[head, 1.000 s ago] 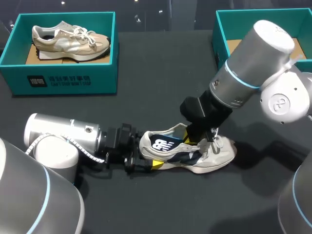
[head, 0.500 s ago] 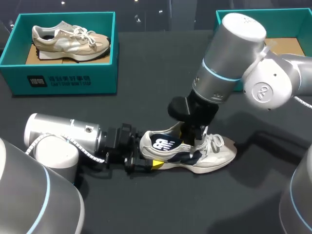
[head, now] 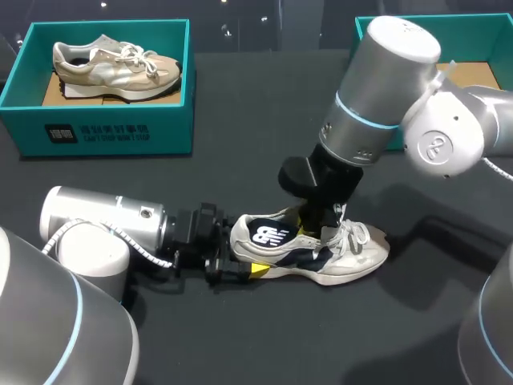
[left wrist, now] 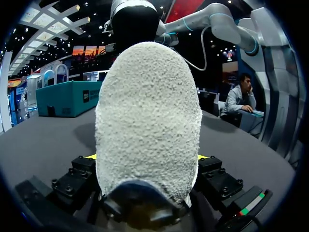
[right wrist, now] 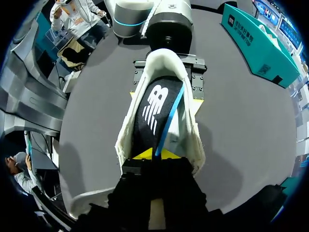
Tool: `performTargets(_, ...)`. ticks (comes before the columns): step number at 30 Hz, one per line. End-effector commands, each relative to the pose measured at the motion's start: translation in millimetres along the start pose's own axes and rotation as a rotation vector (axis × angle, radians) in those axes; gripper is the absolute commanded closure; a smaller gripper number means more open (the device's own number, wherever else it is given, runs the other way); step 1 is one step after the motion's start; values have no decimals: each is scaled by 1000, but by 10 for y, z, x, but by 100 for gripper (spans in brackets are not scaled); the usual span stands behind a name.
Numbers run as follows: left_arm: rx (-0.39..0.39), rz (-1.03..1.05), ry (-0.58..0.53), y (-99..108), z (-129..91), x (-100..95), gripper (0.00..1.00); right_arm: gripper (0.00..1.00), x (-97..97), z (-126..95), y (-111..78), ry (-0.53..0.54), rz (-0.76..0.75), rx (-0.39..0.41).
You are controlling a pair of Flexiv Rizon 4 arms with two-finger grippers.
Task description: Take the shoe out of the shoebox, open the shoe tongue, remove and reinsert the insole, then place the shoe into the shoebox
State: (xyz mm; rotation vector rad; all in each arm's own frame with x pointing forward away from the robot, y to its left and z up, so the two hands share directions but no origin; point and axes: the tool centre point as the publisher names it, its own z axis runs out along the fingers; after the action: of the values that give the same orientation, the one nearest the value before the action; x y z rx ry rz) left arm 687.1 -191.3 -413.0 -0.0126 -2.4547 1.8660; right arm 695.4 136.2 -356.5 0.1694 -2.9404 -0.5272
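Note:
A white and navy shoe [head: 349, 253] lies on its sole on the dark table, toe to the right. My left gripper [head: 240, 269] holds its fuzzy heel [left wrist: 149, 111] between widely spread fingers [left wrist: 91, 156], touching both sides. My right gripper [head: 314, 224] reaches down into the shoe's opening. In the right wrist view its yellow tips [right wrist: 154, 154] are pressed together on the front end of the dark insole [right wrist: 154, 104] with the blue edge, which lies inside the shoe [right wrist: 190, 140]. The tongue is hidden under the right gripper.
A teal shoebox [head: 104, 124] at the back left holds a beige shoe [head: 112, 64]. A second teal shoebox [head: 365, 68] stands at the back right, partly behind my right arm. Bare table lies in front of the shoe.
My right arm has swung left and now stands more upright over the shoe, and its fingers have closed inside the opening. The shoe and the left arm have kept still.

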Motion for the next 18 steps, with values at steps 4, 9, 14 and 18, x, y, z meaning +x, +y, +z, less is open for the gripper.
performTargets(4, -2, 0, 0, 16, 5, 9, 100, 100, 83, -90, -172, -18, -38, -156)
performTargets(9, -2, 0, 0, 16, 5, 9, 100, 100, 83, -126, -140, -19, -65, -167)
performTargets(14, -2, 0, 0, 16, 5, 9, 100, 100, 79, -162, 58, -19, -116, -134)
performTargets(18, -2, 0, 0, 16, 5, 9, 100, 100, 56, -142, 282, 0, -158, -98)
